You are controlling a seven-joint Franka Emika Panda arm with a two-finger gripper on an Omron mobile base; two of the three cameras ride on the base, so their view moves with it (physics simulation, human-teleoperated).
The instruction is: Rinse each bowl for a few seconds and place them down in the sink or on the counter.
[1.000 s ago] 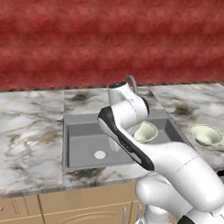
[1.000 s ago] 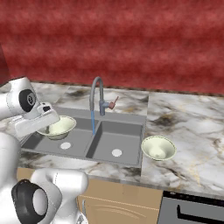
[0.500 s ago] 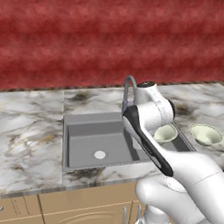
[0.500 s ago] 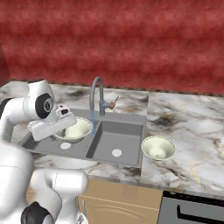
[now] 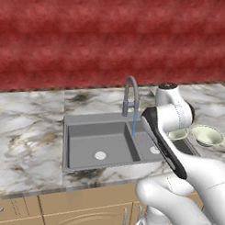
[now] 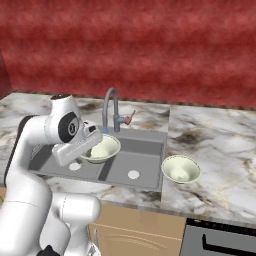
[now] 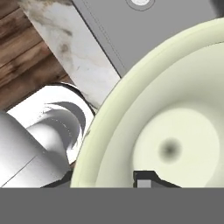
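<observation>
My gripper point(image 6: 94, 146) is shut on the rim of one pale cream-green bowl point(image 6: 103, 148) and holds it upright above the grey sink point(image 6: 145, 161), nearer me than the faucet point(image 6: 111, 106) spout and to its right. A thin blue stream of water point(image 5: 133, 125) runs from the faucet point(image 5: 130, 94); it does not hit the bowl. In the hand view the held bowl point(image 7: 175, 131) looms large, with one fingertip point(image 7: 144, 178) inside it. From the left, my arm hides most of this bowl point(image 5: 179, 133). The second bowl point(image 6: 181, 169) point(image 5: 206, 135) sits on the counter point(image 6: 215, 145) right of the sink point(image 5: 85, 141).
A red wall point(image 5: 112, 41) backs the marbled counter point(image 5: 26, 129). Tan cabinet fronts point(image 5: 83, 210) run below its front edge. A dark appliance front point(image 6: 220, 242) shows at the lower right. The sink drain point(image 7: 140, 2) and wooden floor point(image 7: 26, 57) lie beneath the hand.
The arm has swung to the right across the sink, carrying the bowl from the left basin side toward the right side. The second bowl has stayed put.
</observation>
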